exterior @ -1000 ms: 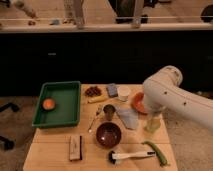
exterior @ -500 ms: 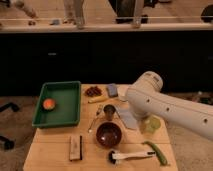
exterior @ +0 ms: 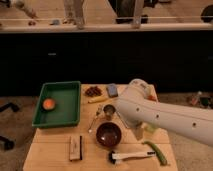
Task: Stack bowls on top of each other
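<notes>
Maroon bowl (exterior: 108,134) sits upright on the counter (exterior: 50,150), front centre, empty. The claw (exterior: 131,124) is just right of it, high above the counter and largely hidden under the white arm (exterior: 165,117). Its jaws stand wide apart with nothing in them. Orange bowl (exterior: 151,98) lies behind the arm at the right, only a sliver of rim visible; contents cannot be told. The bowls are apart, not stacked. Green tray (exterior: 60,117) at the left holds one orange ball (exterior: 48,104). Metal cup (exterior: 109,111) stands just behind the maroon bowl.
</notes>
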Motion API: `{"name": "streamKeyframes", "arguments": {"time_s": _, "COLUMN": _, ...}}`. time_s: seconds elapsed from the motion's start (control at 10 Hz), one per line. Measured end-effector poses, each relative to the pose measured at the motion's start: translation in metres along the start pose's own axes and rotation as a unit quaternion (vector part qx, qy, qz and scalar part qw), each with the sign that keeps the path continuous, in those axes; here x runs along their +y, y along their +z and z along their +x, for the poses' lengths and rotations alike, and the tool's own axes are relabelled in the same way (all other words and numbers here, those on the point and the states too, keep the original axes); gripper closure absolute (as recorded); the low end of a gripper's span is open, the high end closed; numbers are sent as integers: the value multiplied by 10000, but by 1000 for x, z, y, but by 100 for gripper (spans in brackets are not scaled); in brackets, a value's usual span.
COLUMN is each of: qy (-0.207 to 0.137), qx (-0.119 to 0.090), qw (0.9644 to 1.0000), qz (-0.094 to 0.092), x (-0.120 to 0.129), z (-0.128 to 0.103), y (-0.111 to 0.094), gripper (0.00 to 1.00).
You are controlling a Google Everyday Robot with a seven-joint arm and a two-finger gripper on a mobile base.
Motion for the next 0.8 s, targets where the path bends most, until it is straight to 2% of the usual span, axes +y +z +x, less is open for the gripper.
{"name": "streamKeyframes", "arguments": {"time_s": 0.3, "qy": -617, "qx": -51, "qw": 9980, "qz": -142, "x": 10, "z": -23, "y": 6, "gripper": 20}}
{"name": "streamKeyframes", "arguments": {"time_s": 0.5, "qy": -1107, "qx": -128, "qw": 9934, "qz": -262, "x": 16, "z": -38, "y": 11, "gripper": 20}}
{"name": "streamKeyframes", "arguments": {"time_s": 0.8, "qy": -1602, "qx": -191, "qw": 9860, "qz": -411, "x": 23, "z": -53, "y": 18, "gripper": 20}}
